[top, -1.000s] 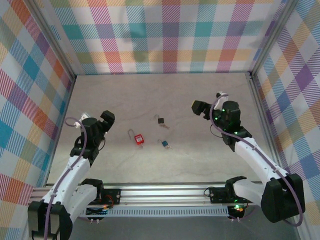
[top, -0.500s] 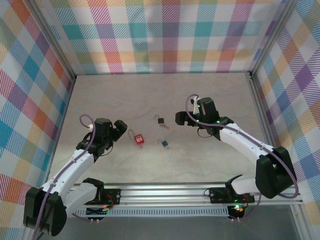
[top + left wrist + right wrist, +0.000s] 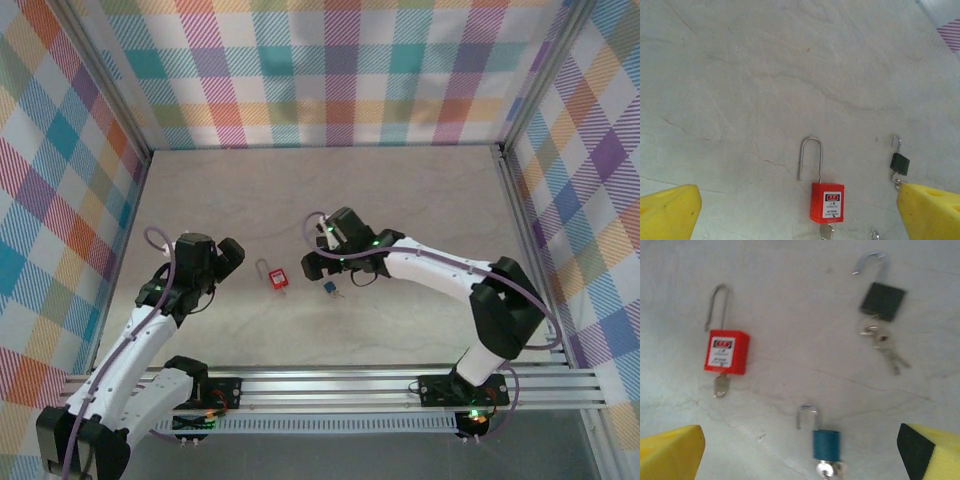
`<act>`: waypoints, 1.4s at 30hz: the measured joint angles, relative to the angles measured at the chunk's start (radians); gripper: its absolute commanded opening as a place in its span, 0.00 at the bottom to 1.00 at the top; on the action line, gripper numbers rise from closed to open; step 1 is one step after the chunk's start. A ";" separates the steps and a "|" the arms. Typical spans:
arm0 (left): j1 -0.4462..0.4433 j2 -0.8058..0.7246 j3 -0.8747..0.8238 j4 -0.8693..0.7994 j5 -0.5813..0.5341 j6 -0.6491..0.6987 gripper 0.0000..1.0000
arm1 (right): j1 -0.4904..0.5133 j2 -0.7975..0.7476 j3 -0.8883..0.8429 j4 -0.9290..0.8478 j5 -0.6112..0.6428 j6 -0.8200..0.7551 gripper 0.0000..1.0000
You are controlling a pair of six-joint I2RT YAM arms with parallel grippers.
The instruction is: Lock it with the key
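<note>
With the left tool [image 3: 229, 252] and the right tool [image 3: 312, 266] both wide open and empty, the key [image 3: 721, 386], seemingly light, stiff and slippery, sticks out under the red padlock [image 3: 726, 352] at middle left of the right wrist view, best pinched by its flat head.

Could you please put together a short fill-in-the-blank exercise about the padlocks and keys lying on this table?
1. The red padlock, with the key in its keyhole, has its shackle ____.
2. In the right wrist view, the padlock nearest the bottom edge is coloured ____.
3. The black padlock has a small bunch of ____ lying right beside its body.

Missing words: open; blue; keys.
</note>
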 measured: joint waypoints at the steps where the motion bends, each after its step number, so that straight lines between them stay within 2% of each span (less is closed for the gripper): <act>1: 0.000 -0.010 0.011 -0.015 -0.004 0.006 1.00 | 0.023 0.021 0.019 -0.008 0.008 -0.001 0.99; 5: 0.000 -0.039 0.058 -0.062 -0.009 0.028 1.00 | 0.094 0.091 0.089 -0.035 0.030 -0.003 1.00; 11: 0.000 -0.098 0.078 -0.116 -0.014 0.048 1.00 | 0.139 0.182 0.181 -0.071 0.055 -0.002 0.93; 20: 0.000 -0.164 0.193 -0.206 -0.041 0.095 1.00 | 0.164 0.309 0.307 -0.135 0.070 0.013 0.83; 32: 0.000 -0.174 0.312 -0.284 -0.169 0.222 1.00 | 0.190 0.437 0.452 -0.202 0.096 0.015 0.72; 42: 0.015 -0.187 0.304 -0.289 -0.200 0.253 1.00 | 0.190 0.509 0.518 -0.238 0.105 0.017 0.68</act>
